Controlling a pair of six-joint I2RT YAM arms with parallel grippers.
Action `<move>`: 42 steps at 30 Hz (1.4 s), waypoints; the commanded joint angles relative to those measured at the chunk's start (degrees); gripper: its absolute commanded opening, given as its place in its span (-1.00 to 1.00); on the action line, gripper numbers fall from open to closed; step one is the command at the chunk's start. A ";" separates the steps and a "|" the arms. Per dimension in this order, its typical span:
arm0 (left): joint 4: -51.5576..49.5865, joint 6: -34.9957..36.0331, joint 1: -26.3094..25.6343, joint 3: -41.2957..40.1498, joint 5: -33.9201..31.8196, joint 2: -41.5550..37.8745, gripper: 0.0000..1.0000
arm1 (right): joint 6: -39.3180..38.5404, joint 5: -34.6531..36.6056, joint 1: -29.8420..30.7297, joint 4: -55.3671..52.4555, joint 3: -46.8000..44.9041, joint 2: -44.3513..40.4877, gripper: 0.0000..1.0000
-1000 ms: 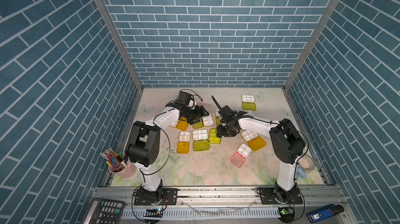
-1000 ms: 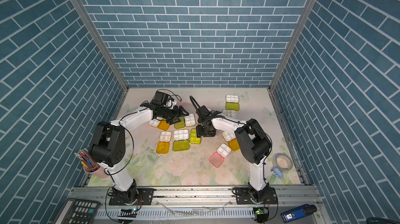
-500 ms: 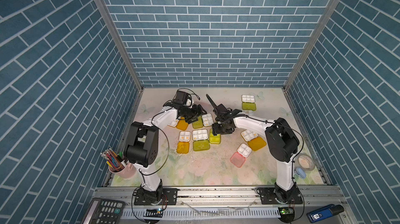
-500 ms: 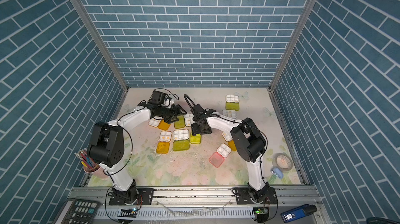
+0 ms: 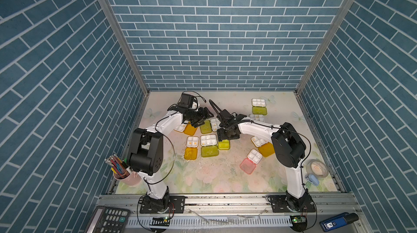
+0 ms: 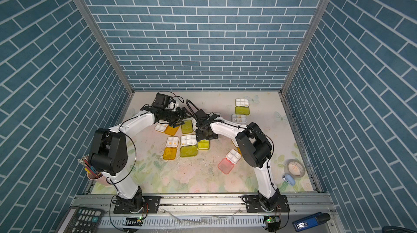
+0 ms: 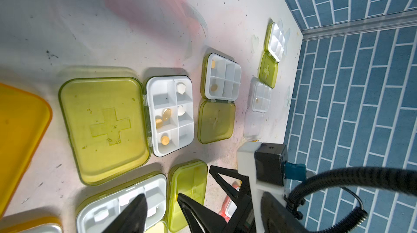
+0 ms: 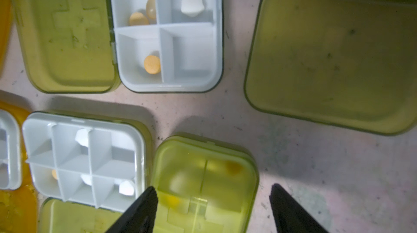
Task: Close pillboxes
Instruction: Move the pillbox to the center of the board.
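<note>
One pillbox counts as done by my reading. The small lime-green pillbox (image 8: 204, 175) sits directly under your right gripper (image 8: 212, 190) with its lid down flat over the tray, and pills (image 8: 233, 166) show dimly through it. The right gripper's fingers stand spread well apart, one off each side of that box, and they pinch nothing. So you are at the end of one closing and must choose the next box.

Every other pillbox you can see lies open. Nearest is the six-compartment lime-green pillbox (image 8: 83, 157), just beside one right finger, with its lid folded out flat on the table (image 8: 316, 153). Ahead of the right fingertips lies the cross-lidded lime-green pillbox (image 8: 167, 33).

Your left gripper (image 7: 160, 196) hangs above the table near that cross-lidded box. Its fingers are wide apart, with nothing between them that I can see.

For the next move, I judge that you need to raise the right gripper clear of the shut lid first. Then bring one fingertip under the free edge of a flat lid, swing it over on its hinge and press until it latches. The trays look light, so steady the box with the left gripper if it slides. The pink-lidded pillbox (image 5: 248, 166), well apart from both grippers, can wait.
</note>
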 commanded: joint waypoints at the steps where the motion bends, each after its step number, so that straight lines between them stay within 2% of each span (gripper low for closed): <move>1: 0.41 0.14 0.17 -0.71 0.03 -1.56 0.61 | 1.73 1.97 0.72 -2.22 1.62 2.47 0.61; 11: 0.49 -0.01 0.70 -0.77 0.21 -1.89 0.60 | 2.21 2.46 1.46 -1.78 2.25 3.11 0.60; 16: 0.58 -0.08 0.79 -0.71 0.38 -1.93 0.60 | 3.14 4.53 1.46 -1.25 -0.49 1.99 0.37; 21: 0.93 -0.42 0.79 -0.90 0.47 -1.80 0.60 | 4.12 4.79 1.47 1.64 -5.72 -2.27 0.27; 28: 1.11 -0.43 0.79 -1.18 0.64 -1.80 0.60 | 5.71 2.98 1.47 2.76 -11.83 -5.78 0.27; 35: 1.79 -1.00 0.70 -1.48 0.99 -1.90 0.60 | 9.78 0.31 1.61 5.58 -22.47 -13.05 0.34; 42: 2.17 -1.05 0.61 -1.77 1.21 -1.71 0.61 | 10.08 -0.54 1.64 6.84 -23.13 -13.71 0.50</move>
